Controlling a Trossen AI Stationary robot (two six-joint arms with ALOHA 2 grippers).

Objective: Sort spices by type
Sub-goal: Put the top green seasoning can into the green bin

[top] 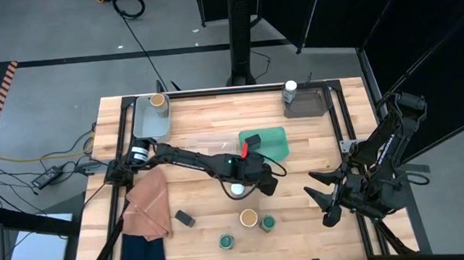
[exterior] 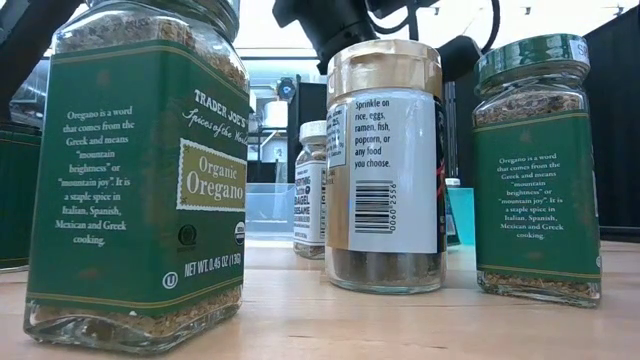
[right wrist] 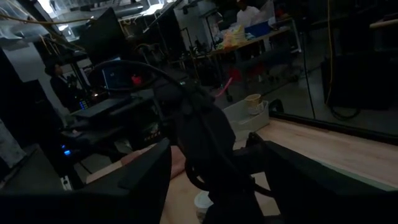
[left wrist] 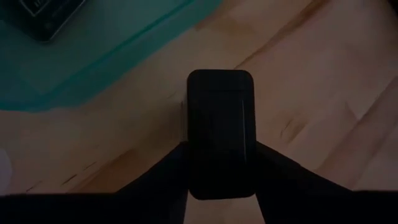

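My left gripper (top: 265,185) reaches over the table's middle, just near of the teal tray (top: 276,146), and is shut on a small dark rectangular tin (left wrist: 221,124). A white-lidded jar (top: 236,189) stands beside it. Nearer the front edge stand a tan-lidded jar (top: 248,218) and two green-lidded oregano jars (top: 266,223) (top: 227,242). Another dark tin (top: 184,218) lies on the wood at the left. A tin (top: 251,141) lies in the teal tray. My right gripper (top: 319,204) waits open at the right, touching nothing. My left gripper pinches the dark tin by its two long sides (left wrist: 190,163) between its two fingers, at the end nearest the wrist. The fingers (left wrist: 277,177) slant down from the table's left and lie along the tin. The tin is lifted off the wood.
A grey tray (top: 143,120) at the far left holds a tan-lidded jar (top: 158,101). A grey tray (top: 312,104) at the far right holds a white-lidded jar (top: 290,89). An orange cloth (top: 149,203) and a navy cloth (top: 142,253) lie at the near left.
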